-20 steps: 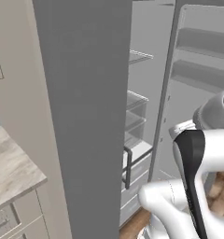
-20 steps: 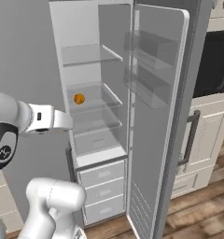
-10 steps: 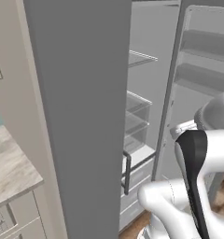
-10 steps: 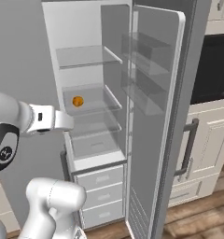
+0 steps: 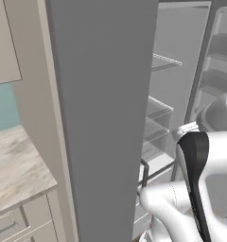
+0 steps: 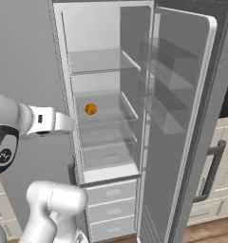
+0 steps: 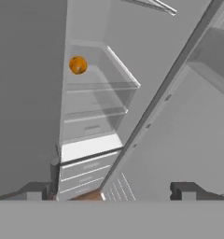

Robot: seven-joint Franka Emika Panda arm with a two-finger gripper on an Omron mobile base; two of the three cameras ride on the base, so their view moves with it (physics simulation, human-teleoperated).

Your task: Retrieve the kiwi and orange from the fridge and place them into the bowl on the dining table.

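With the fridge (image 6: pixel 135 118) as landmark, its closed grey left door (image 5: pixel 101 118) stands just left of the open compartment, so a reach from here could, I judge, clip that door's edge or a glass shelf (image 6: pixel 104 111) lip. The orange (image 6: pixel 90 109) sits toward the front left of the middle shelf; I cannot make out the kiwi. The claw (image 7: pixel 109 191) is released, holding nothing, well short of the shelves, and to the right the swung-out door's (image 6: pixel 182 133) bins narrow the approach.
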